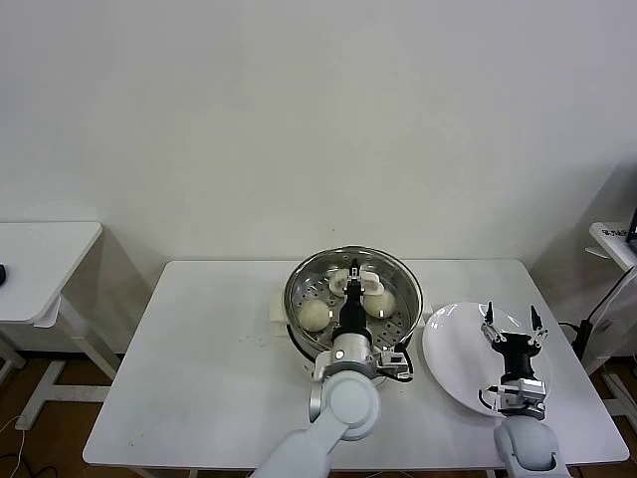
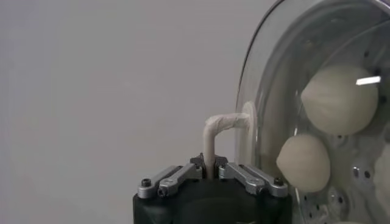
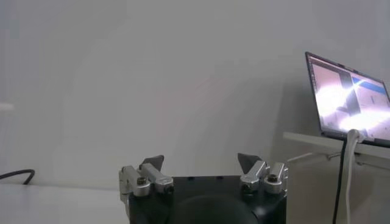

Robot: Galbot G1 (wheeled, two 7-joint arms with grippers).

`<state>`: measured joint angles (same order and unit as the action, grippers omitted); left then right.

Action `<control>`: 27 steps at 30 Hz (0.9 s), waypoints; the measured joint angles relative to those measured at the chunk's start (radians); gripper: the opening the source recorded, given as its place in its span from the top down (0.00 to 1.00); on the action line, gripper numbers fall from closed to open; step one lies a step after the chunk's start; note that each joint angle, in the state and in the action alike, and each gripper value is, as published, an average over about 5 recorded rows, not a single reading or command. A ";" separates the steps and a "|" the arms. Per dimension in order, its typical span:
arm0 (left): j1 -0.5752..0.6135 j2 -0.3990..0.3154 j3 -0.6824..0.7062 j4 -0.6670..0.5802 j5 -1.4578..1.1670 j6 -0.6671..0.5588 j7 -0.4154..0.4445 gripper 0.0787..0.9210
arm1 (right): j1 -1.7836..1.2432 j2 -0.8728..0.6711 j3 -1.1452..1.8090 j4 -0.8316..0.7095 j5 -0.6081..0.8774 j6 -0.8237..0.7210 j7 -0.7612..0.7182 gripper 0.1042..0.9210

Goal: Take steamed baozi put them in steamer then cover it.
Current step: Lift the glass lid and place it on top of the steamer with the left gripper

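Note:
The steamer [image 1: 407, 291] stands mid-table, a shiny steel pot with steamed baozi [image 1: 315, 316] on its perforated tray. The clear glass cover [image 2: 259, 85] lies over the pot's mouth. My left gripper [image 1: 353, 271] is above the pot's centre, shut on the cover's white handle [image 2: 211, 140]. In the left wrist view my left gripper [image 2: 209, 169] pinches that handle, and two baozi [image 2: 338, 100] show through the glass. I cannot tell whether the cover's rim rests on the pot. My right gripper [image 1: 513, 324] hovers open and empty over the white plate [image 1: 448, 349]. The right wrist view shows my right gripper [image 3: 201, 162] spread wide.
The white plate is at the table's right, next to the steamer. A dark cable [image 1: 400, 366] runs by the steamer's front. A side table [image 1: 40, 254] stands at the left. Another at the right [image 1: 615, 239] carries an open laptop [image 3: 350, 100].

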<state>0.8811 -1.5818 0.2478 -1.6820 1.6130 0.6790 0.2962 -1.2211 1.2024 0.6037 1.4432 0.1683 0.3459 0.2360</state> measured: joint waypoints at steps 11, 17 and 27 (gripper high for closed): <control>-0.001 -0.008 -0.015 0.031 0.022 -0.006 0.002 0.86 | 0.003 0.002 -0.002 -0.002 -0.003 0.000 0.000 0.12; 0.000 -0.012 -0.017 0.039 0.033 -0.011 0.009 0.86 | 0.006 0.003 -0.003 -0.004 -0.004 0.001 0.000 0.12; 0.000 -0.019 -0.032 0.039 0.047 -0.022 0.027 0.80 | 0.007 0.001 -0.002 -0.004 -0.004 0.001 0.001 0.12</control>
<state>0.8813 -1.6006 0.2155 -1.6427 1.6595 0.6574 0.3229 -1.2138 1.2038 0.6018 1.4389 0.1646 0.3473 0.2369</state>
